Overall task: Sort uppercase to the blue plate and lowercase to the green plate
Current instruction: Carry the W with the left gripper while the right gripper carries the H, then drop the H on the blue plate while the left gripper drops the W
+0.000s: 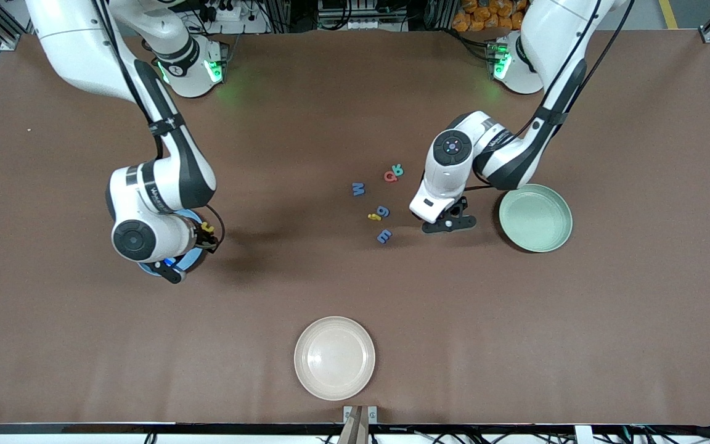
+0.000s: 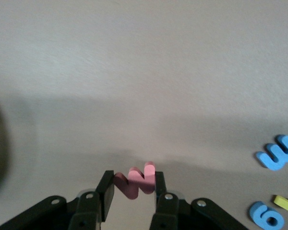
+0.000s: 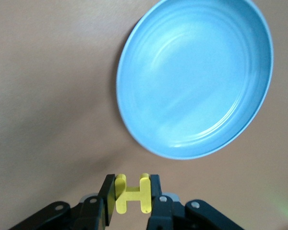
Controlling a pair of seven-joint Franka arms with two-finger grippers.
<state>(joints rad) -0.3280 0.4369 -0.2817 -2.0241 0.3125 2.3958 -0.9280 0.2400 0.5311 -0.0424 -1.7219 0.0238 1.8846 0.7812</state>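
My right gripper (image 1: pixel 208 234) is shut on the yellow H (image 3: pixel 132 192) and holds it at the edge of the blue plate (image 1: pixel 190 260). The right wrist view shows the plate (image 3: pixel 197 81) empty. My left gripper (image 1: pixel 449 223) is shut on the red w (image 2: pixel 136 182), low over the table between the loose letters and the empty green plate (image 1: pixel 535 217). On the table lie the blue M (image 1: pixel 359 189), red Q (image 1: pixel 390 177), teal R-like letter (image 1: pixel 397 168), yellow i (image 1: pixel 374 216), blue g (image 1: pixel 383 212) and blue m (image 1: pixel 384 235).
A cream plate (image 1: pixel 334 357) sits empty near the table's front edge, nearer to the front camera than the letters. The right arm's wrist covers most of the blue plate in the front view.
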